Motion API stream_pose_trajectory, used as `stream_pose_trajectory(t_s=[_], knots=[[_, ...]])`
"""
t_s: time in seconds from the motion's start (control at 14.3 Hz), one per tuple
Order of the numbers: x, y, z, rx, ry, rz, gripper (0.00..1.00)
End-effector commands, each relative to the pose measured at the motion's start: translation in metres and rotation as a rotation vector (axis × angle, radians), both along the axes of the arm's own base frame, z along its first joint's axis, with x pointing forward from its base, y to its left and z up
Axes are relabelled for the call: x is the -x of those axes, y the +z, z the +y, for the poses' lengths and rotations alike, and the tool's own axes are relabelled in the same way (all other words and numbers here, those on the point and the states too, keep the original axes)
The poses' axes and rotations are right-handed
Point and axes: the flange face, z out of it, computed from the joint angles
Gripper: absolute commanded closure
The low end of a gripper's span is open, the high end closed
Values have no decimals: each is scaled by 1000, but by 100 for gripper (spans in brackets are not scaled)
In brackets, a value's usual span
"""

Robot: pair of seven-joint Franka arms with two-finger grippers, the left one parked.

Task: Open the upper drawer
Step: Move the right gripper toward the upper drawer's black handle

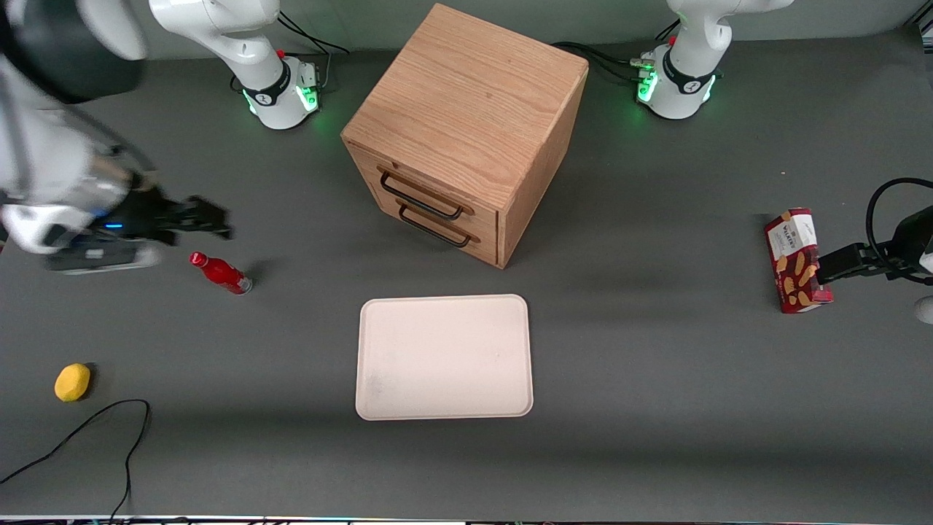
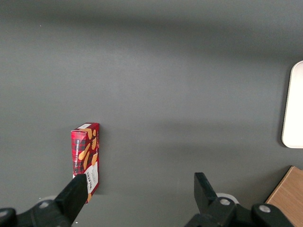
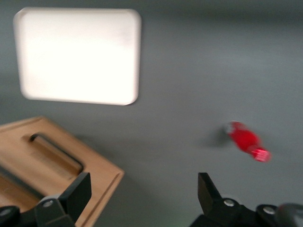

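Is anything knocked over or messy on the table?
The red bottle stands upright near the open claw. The cookie box stands on its long narrow side. Both drawers of the cabinet look shut; nothing is spilled.

The front view looks steeply down on the whole worktop [image 1: 656, 437], from high above its near edge. The right wrist view looks down past its spread-fingered gripper [image 3: 142, 194], sharing the cabinet [image 3: 42, 161], tray [image 3: 78, 54] and bottle [image 3: 246, 142]. The left wrist view shares the biscuit box [image 2: 85, 158].
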Motion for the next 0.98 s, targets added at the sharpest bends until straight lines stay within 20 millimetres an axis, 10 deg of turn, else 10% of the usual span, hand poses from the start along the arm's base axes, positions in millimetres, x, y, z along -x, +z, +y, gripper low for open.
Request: stream_pose_trajectory(t_s=[0.0, 0.56, 0.91], knots=[[9, 2, 66, -47, 148, -3, 0], [61, -20, 178, -121, 680, 11, 0], [63, -79, 188, -144, 745, 9, 0]])
